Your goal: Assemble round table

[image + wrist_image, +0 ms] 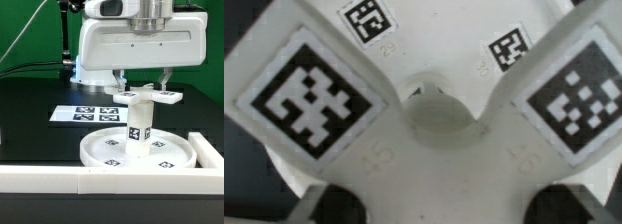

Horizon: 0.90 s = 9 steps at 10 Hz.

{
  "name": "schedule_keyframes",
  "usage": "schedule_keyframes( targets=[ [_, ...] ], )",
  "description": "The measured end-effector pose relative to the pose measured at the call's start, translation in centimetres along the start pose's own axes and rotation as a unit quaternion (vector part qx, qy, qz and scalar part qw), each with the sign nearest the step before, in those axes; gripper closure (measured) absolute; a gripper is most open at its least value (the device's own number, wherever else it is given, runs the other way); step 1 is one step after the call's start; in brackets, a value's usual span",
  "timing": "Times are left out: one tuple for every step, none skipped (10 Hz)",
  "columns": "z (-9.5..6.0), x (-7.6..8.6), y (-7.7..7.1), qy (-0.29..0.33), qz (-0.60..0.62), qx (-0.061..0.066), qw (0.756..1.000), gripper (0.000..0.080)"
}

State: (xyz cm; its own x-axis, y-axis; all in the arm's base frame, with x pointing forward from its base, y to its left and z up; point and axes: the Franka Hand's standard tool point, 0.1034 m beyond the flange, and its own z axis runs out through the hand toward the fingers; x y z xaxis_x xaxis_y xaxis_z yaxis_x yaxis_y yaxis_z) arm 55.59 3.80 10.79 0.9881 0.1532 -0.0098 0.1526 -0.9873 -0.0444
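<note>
Round table (pixel 139 135) stands part-built at the middle of the black table (pixel 30 110), as you see it in the exterior view: the large round rimmed disc (pixel 105 150) lies flat, the short cylindrical post (pixel 138 122) rises upright from its centre, and the flat cross-shaped piece (pixel 150 96) sits level on the post's top. The step in hand looks to be fixing that cross to the post. Your next move likely calls for a turn about the post's axis, kept square so the piece seats flush. The arm hangs straight down at twelve o'clock over the post, wrist vertical, and the gripper (pixel 144 88) has its jaws closed in on the cross, one finger either side, apparently pinching it. The wrist view looks down on the cross's tagged arms and the post showing in the notch between them. The marker board (pixel 85 113) lies at ten o'clock of the disc; the border wall (pixel 60 178) runs along six o'clock.
</note>
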Motion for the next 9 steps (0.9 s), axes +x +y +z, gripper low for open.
schedule_keyframes(
  targets=[
    [0.00, 0.05, 0.02, 0.002, 0.000, 0.000, 1.000, 0.0360],
    [-0.02, 0.17, 0.08, 0.006, 0.000, -0.002, 1.000, 0.0360],
    [-0.03, 0.18, 0.08, 0.006, 0.000, -0.002, 1.000, 0.0360],
    [-0.03, 0.18, 0.08, 0.006, 0.000, -0.002, 1.000, 0.0360],
    [-0.03, 0.18, 0.08, 0.006, 0.000, -0.002, 1.000, 0.0360],
    [-0.03, 0.18, 0.08, 0.006, 0.000, -0.002, 1.000, 0.0360],
    [-0.03, 0.18, 0.08, 0.006, 0.000, -0.002, 1.000, 0.0360],
    [-0.03, 0.18, 0.08, 0.006, 0.000, -0.002, 1.000, 0.0360],
    [-0.03, 0.18, 0.08, 0.006, 0.000, -0.002, 1.000, 0.0360]
  ],
)
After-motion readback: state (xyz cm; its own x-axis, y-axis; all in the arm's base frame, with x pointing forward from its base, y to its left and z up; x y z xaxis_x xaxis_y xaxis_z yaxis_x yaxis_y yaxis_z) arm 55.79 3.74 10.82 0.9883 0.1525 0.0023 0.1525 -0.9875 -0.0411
